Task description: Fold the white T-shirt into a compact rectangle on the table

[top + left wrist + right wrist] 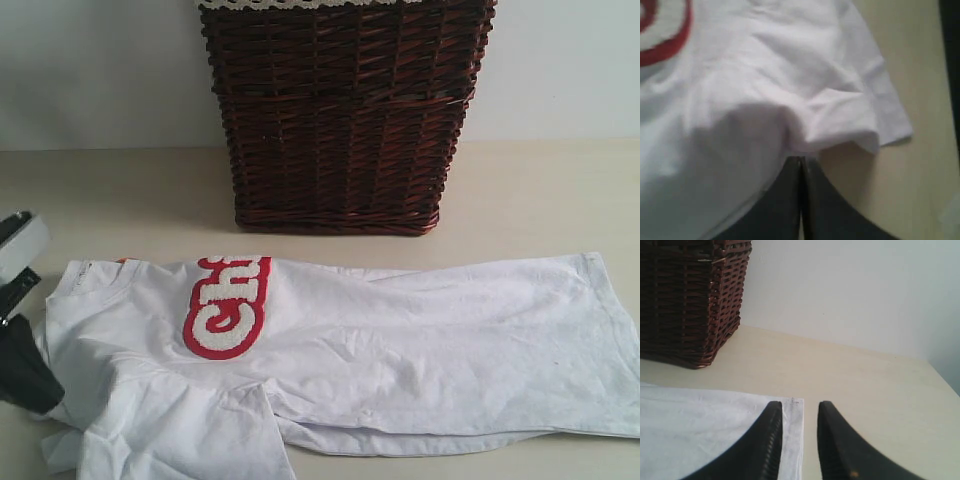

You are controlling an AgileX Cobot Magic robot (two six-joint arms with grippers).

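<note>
Gripper status, left arm: the left gripper (800,162) is clenched, jaws pressed flat together, with nothing in its tips, held above the white T-shirt (740,100). The cloth lies on the worktop at that point. A short sleeve (870,115) lies just beside the gripper, and its hemmed edge rests on the worktop (920,65). In the exterior view the same gripper (25,375) sits at the shirt's left end, with fabric bunched near it.

Right arm: the right gripper (800,406) is released, with a clear gap between the jaws and nothing in it. One finger (771,440) stands over the shirt's hem (792,430). The other stands over bare worktop (865,390).

The white T-shirt (400,340) lies spread lengthwise across the near part of the worktop (540,190), collar end to the left and hem to the right. It shows shallow wrinkles and a doubled edge along the near side. The red-outlined lettering (225,310) faces up and is cut off at the far edge. A small orange tag (122,261) shows at the collar.

A dark wicker basket (340,120) stands behind the shirt, apart from it, with white lace trim (300,4) along its rim.
</note>
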